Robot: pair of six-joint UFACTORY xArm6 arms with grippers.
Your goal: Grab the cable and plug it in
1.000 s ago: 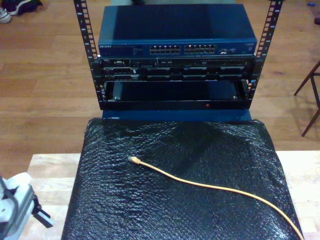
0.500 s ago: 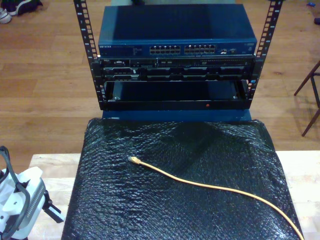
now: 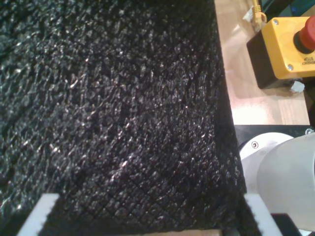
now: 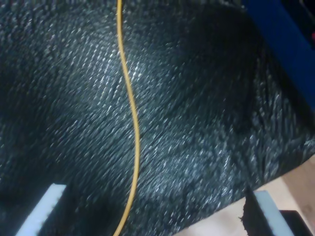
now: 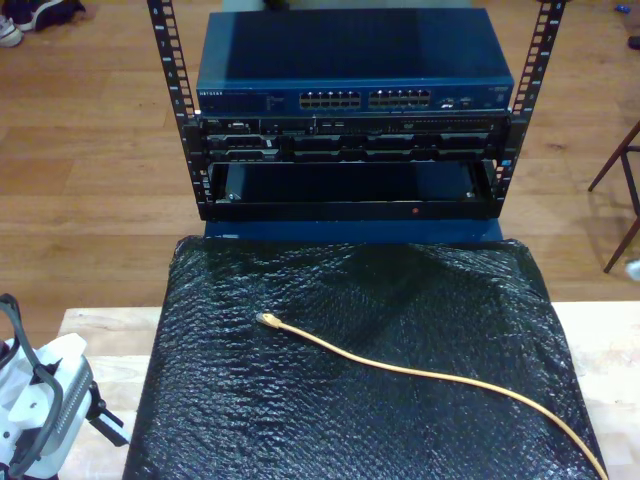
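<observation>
Barely begun: long thin orange-yellow network cable (image 5: 420, 372) lying ungrasped on crinkled black plastic sheet (image 5: 300, 420); first hand (image 3: 147, 216) and second hand (image 4: 152, 211) both spread, holding nothing; plugging left.

The orange-yellow network cable (image 5: 420, 373) lies loose on the black bubbled mat (image 5: 300, 420), curving from its small plug (image 5: 267, 321) near the exterior view's centre-left down to the lower right corner. In the second wrist view its thin strand (image 4: 132, 113) snakes across the mat.

White ribbed gripper (image 5: 40, 420), black cable
</observation>
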